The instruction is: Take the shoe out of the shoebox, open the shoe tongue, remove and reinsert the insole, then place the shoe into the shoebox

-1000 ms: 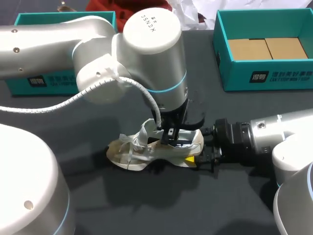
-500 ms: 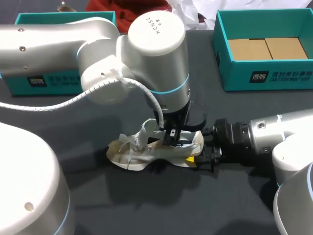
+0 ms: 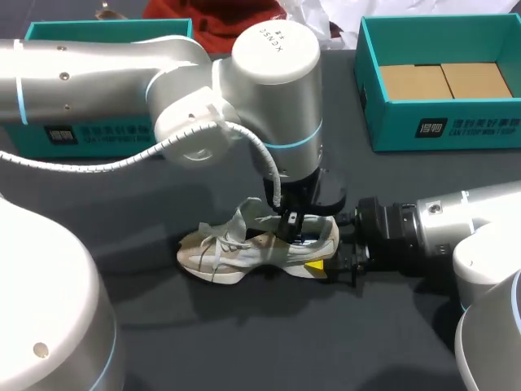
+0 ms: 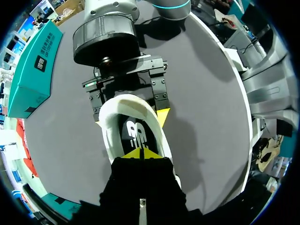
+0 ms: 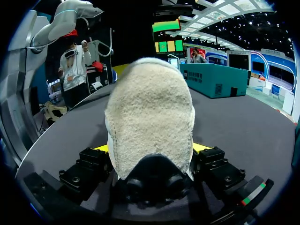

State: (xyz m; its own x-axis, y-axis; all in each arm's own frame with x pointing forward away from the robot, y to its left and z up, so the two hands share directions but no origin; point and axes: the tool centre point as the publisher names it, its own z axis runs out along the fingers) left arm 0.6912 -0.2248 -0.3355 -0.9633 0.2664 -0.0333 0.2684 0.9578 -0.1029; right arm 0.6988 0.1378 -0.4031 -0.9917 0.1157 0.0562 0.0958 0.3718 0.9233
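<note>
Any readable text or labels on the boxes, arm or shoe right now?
On the left arm's joint cap: short lettering, upside down, too small to read.
On the right shoebox front: logo and characters, too small.
On the left shoebox front: the same, blurred.
On the insole in the shoe: white logo, no words.

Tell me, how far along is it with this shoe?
Done: the shoe is out of the box. In hand: right end effector grips the heel; left end effector is down inside, at the insole. Left: reboxing, possibly insole work too.
</note>
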